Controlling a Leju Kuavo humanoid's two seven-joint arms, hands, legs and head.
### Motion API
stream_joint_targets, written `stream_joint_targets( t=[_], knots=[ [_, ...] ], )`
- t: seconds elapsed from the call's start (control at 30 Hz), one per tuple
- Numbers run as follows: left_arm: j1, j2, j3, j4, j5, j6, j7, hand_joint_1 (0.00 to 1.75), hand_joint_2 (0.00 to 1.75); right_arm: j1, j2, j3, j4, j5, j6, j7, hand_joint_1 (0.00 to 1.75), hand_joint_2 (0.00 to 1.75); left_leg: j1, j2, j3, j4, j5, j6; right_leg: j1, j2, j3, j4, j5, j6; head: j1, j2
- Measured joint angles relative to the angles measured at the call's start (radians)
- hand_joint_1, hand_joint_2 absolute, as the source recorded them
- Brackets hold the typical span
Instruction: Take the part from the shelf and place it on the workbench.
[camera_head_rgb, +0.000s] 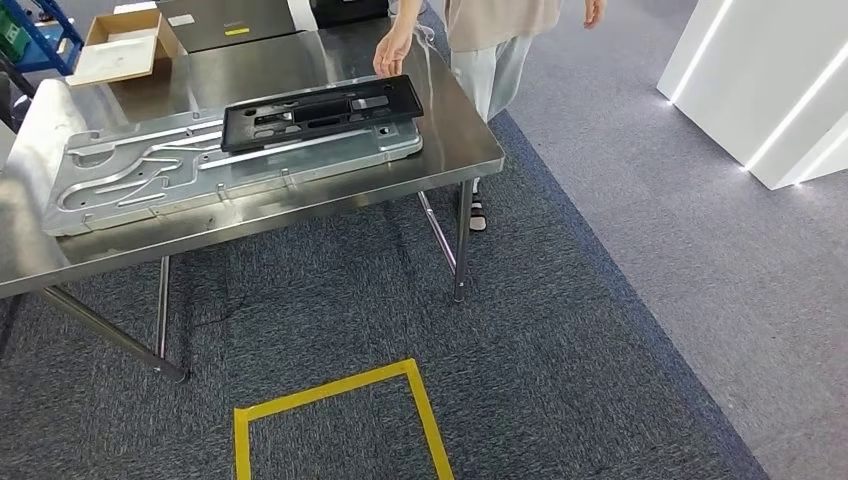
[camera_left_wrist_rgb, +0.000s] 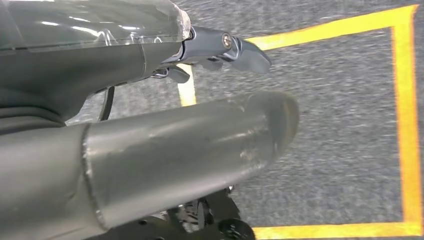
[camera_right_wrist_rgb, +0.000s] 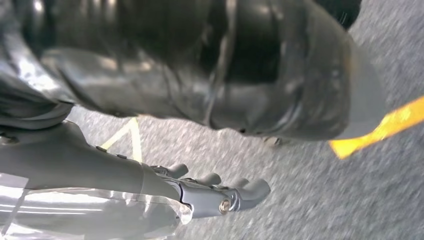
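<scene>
Lying flat on a ribbed silver metal panel (camera_head_rgb: 230, 160), the black slotted part (camera_head_rgb: 322, 110) tops the shiny steel surface (camera_head_rgb: 300, 215); left hand (camera_left_wrist_rgb: 220, 50) and right hand (camera_right_wrist_rgb: 220, 192) hang empty, fingers apart.

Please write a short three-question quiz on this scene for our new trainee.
1. True or false: the black part lies on top of the large silver panel on the steel workbench.
2. What does the left robot hand hold? A) the black part B) nothing C) a cardboard box
3. Fill in: the yellow tape outline is on the ____.

Key: 1 true; 2 B; 3 carpet.
</scene>
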Motion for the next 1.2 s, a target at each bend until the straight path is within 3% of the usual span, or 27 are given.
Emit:
stream_joint_targets(
  t=[0.03,0.07,0.1,0.13,0.2,0.27,0.3,0.33,0.4,0.43,0.47,0.5,0.57,0.6,0.63,0.67,0.73,0.8,0.83,0.9,0.93,1.0,1.07,1.2],
  knots=[
    [0.000,-0.001,0.000,0.000,0.000,0.001,0.000,0.00,0.00,0.001,-0.001,0.000,0.000,0.001,0.000,-0.001,0.00,0.00,0.001,-0.001,-0.014,0.064,-0.046,-0.003,0.003,-0.001,-0.015,0.001,0.011,-0.002,0.000,0.000],
    [0.001,-0.001,0.000,0.000,0.000,0.001,0.000,0.00,0.00,0.003,-0.002,0.000,0.000,0.003,0.000,-0.002,0.00,0.00,0.001,-0.001,-0.022,0.119,-0.070,-0.004,0.005,-0.002,-0.031,0.003,0.022,-0.003,0.000,0.000],
    [0.001,-0.001,0.000,0.000,0.000,0.002,0.000,0.00,0.00,0.004,-0.003,0.000,0.000,0.003,0.000,-0.002,0.00,0.00,0.000,-0.001,-0.016,0.153,-0.070,-0.004,0.007,-0.003,-0.048,0.007,0.032,-0.003,0.000,0.000],
    [0.001,-0.001,0.000,0.000,0.000,0.002,0.000,0.00,0.00,0.004,-0.004,0.000,0.000,0.004,0.000,-0.002,0.00,0.00,0.000,-0.001,0.005,0.153,-0.049,-0.002,0.009,-0.003,-0.065,0.012,0.042,-0.002,0.000,0.000],
    [-0.001,-0.001,0.000,0.000,0.000,0.002,0.000,0.00,0.00,0.004,-0.004,0.000,0.000,0.006,0.000,-0.003,0.00,0.00,-0.002,-0.003,0.097,0.053,0.003,0.008,0.011,-0.002,-0.093,0.024,0.057,0.001,0.000,0.000],
    [-0.006,-0.001,0.000,0.000,0.000,0.002,-0.001,0.00,0.00,0.003,-0.004,0.002,0.000,0.011,0.001,-0.011,0.00,0.00,-0.007,-0.004,0.197,-0.092,-0.001,0.021,0.012,-0.001,-0.108,0.031,0.071,0.009,0.000,0.000],
    [-0.007,-0.001,0.000,0.000,0.000,0.002,-0.003,0.00,0.00,0.003,-0.004,0.004,0.000,0.017,0.000,-0.019,0.00,0.00,-0.011,-0.004,0.224,-0.140,-0.012,0.027,0.012,-0.001,-0.111,0.032,0.079,0.015,0.000,0.000],
    [-0.008,0.000,0.000,0.000,0.001,0.003,-0.006,0.00,0.00,0.002,-0.004,0.007,0.000,0.025,0.000,-0.027,0.00,0.00,-0.015,-0.005,0.232,-0.162,-0.019,0.032,0.011,-0.003,-0.112,0.030,0.088,0.022,0.000,0.000],
    [-0.008,0.000,0.000,0.000,0.001,0.004,-0.014,0.00,0.00,0.002,-0.007,0.017,0.001,0.049,0.003,-0.038,0.00,0.00,-0.015,-0.004,0.221,-0.171,-0.001,0.044,0.007,-0.004,-0.115,0.028,0.099,0.035,0.000,0.000],
    [-0.008,0.000,0.000,0.000,0.001,0.004,-0.017,0.00,0.00,0.002,-0.009,0.024,0.001,0.065,0.006,-0.039,0.00,0.00,-0.013,-0.005,0.211,-0.175,0.013,0.052,0.007,-0.004,-0.122,0.037,0.084,0.041,0.000,0.000],
    [-0.009,0.000,0.000,0.000,0.001,0.005,-0.021,0.00,0.00,0.002,-0.010,0.033,0.002,0.081,0.007,-0.035,0.00,0.00,-0.011,-0.006,0.199,-0.179,0.028,0.058,0.006,-0.002,-0.132,0.062,0.049,0.044,0.000,0.000],
    [-0.011,0.001,0.000,0.000,0.000,0.005,-0.024,0.00,0.00,0.002,-0.012,0.042,0.004,0.097,0.005,-0.028,0.00,0.00,-0.010,-0.008,0.185,-0.181,0.042,0.064,0.005,-0.001,-0.145,0.108,-0.003,0.047,0.000,0.000],
    [-0.013,0.002,0.000,0.000,-0.004,0.006,-0.030,0.00,0.00,0.001,-0.012,0.059,0.009,0.124,-0.008,-0.005,0.00,0.00,-0.012,-0.011,0.152,-0.178,0.066,0.069,0.004,0.001,-0.171,0.230,-0.097,0.051,0.000,0.000],
    [-0.013,0.004,0.000,0.000,-0.007,0.006,-0.032,0.00,0.00,0.000,-0.012,0.066,0.012,0.133,-0.016,0.010,0.00,0.00,-0.013,-0.012,0.136,-0.175,0.077,0.069,0.004,0.001,-0.175,0.279,-0.111,0.054,0.000,0.000],
    [-0.013,0.005,0.000,0.000,-0.010,0.006,-0.033,0.00,0.00,-0.002,-0.012,0.073,0.015,0.138,-0.023,0.025,0.00,0.00,-0.013,-0.012,0.119,-0.170,0.087,0.067,0.004,0.001,-0.165,0.300,-0.099,0.056,0.000,0.000],
    [-0.013,0.006,0.000,0.000,-0.013,0.007,-0.034,0.00,0.00,-0.004,-0.012,0.079,0.018,0.140,-0.029,0.040,0.00,0.00,-0.013,-0.012,0.102,-0.164,0.097,0.065,0.004,0.001,-0.140,0.287,-0.071,0.056,0.000,0.000],
    [-0.014,0.008,0.000,0.000,-0.018,0.007,-0.035,0.00,0.00,-0.008,-0.012,0.086,0.022,0.140,-0.034,0.058,0.00,0.00,-0.014,-0.013,0.073,-0.148,0.111,0.057,0.004,0.004,-0.039,0.166,-0.028,0.051,0.000,0.000],
    [-0.015,0.008,0.000,0.000,-0.021,0.008,-0.036,0.00,0.00,-0.011,-0.012,0.091,0.025,0.139,-0.034,0.067,0.00,0.00,-0.016,-0.014,0.054,-0.133,0.121,0.048,0.007,0.009,0.052,0.031,-0.040,0.040,0.000,0.000],
    [-0.016,0.009,0.000,0.000,-0.021,0.008,-0.036,0.00,0.00,-0.011,-0.012,0.093,0.026,0.139,-0.033,0.069,0.00,0.00,-0.017,-0.014,0.048,-0.129,0.128,0.042,0.010,0.011,0.070,-0.003,-0.050,0.034,0.000,0.000],
    [-0.017,0.011,0.000,0.000,-0.021,0.008,-0.038,0.00,0.00,-0.011,-0.009,0.097,0.030,0.140,-0.029,0.069,0.00,0.00,-0.016,-0.015,0.041,-0.126,0.141,0.029,0.010,0.007,0.062,-0.016,-0.044,0.019,0.000,0.000],
    [-0.016,0.012,0.000,0.000,-0.022,0.008,-0.039,0.00,0.00,-0.011,-0.008,0.099,0.032,0.140,-0.026,0.069,0.00,0.00,-0.014,-0.015,0.034,-0.119,0.131,0.024,0.009,0.004,0.053,-0.016,-0.033,0.010,0.000,0.000],
    [-0.013,0.013,0.000,0.000,-0.023,0.008,-0.039,0.00,0.00,-0.011,-0.004,0.100,0.034,0.140,-0.023,0.068,0.00,0.00,-0.009,-0.016,0.012,-0.068,0.062,0.014,0.006,-0.003,0.029,-0.018,-0.011,-0.005,0.000,0.000],
    [-0.012,0.013,0.000,0.000,-0.023,0.008,-0.039,0.00,0.00,-0.011,-0.005,0.102,0.035,0.140,-0.023,0.068,0.00,0.00,-0.007,-0.016,-0.005,-0.019,0.002,0.009,0.007,-0.005,0.015,-0.018,-0.001,-0.010,0.000,0.000],
    [-0.013,0.014,0.000,0.000,-0.023,0.008,-0.039,0.00,0.00,-0.010,-0.004,0.102,0.035,0.140,-0.023,0.068,0.00,0.00,-0.006,-0.016,-0.018,0.044,-0.044,0.004,0.008,-0.008,0.002,-0.016,0.009,-0.010,0.000,0.000]
  ],
)
